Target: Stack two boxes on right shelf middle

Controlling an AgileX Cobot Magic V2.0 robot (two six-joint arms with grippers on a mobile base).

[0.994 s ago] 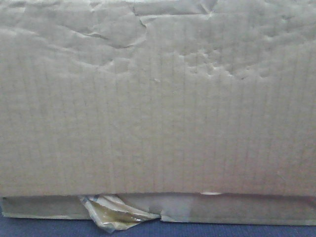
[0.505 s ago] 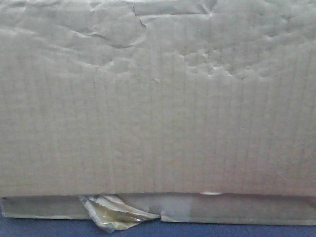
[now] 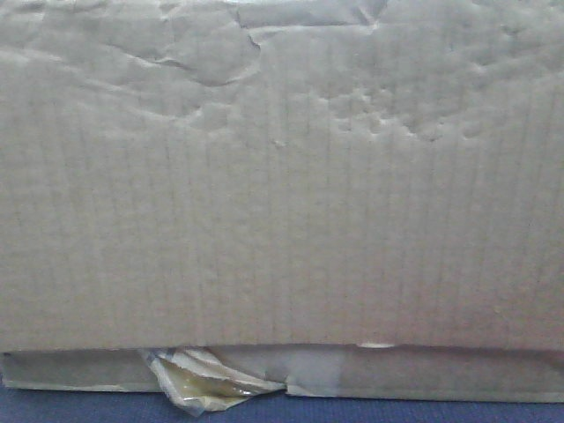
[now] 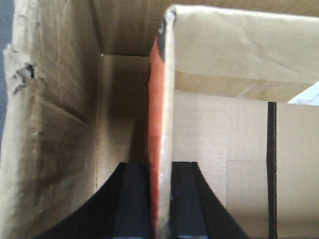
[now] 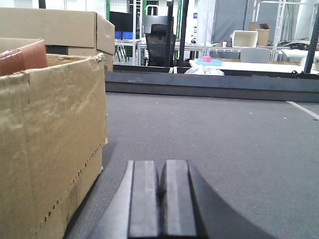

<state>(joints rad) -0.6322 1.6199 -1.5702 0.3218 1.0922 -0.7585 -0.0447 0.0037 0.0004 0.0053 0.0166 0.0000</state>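
Note:
A worn cardboard box [image 3: 282,194] fills the front view, close to the camera, with torn tape [image 3: 211,383] at its bottom edge. In the left wrist view my left gripper [image 4: 160,169] is shut on a thin upright cardboard box wall [image 4: 167,99], orange on its left face; another cardboard wall [image 4: 55,124] stands to the left. In the right wrist view my right gripper [image 5: 162,184] is shut and empty, low over grey carpet [image 5: 224,134], just right of a cardboard box [image 5: 50,139] with a reddish flap [image 5: 25,55]. A second box [image 5: 55,30] shows behind it.
A dark raised ledge [image 5: 199,84] crosses the carpet ahead of the right gripper. Behind it are tables, a black office chair [image 5: 159,37] and metal frames. A blue surface [image 3: 88,407] shows under the box in the front view. Metal shelves are in view far behind.

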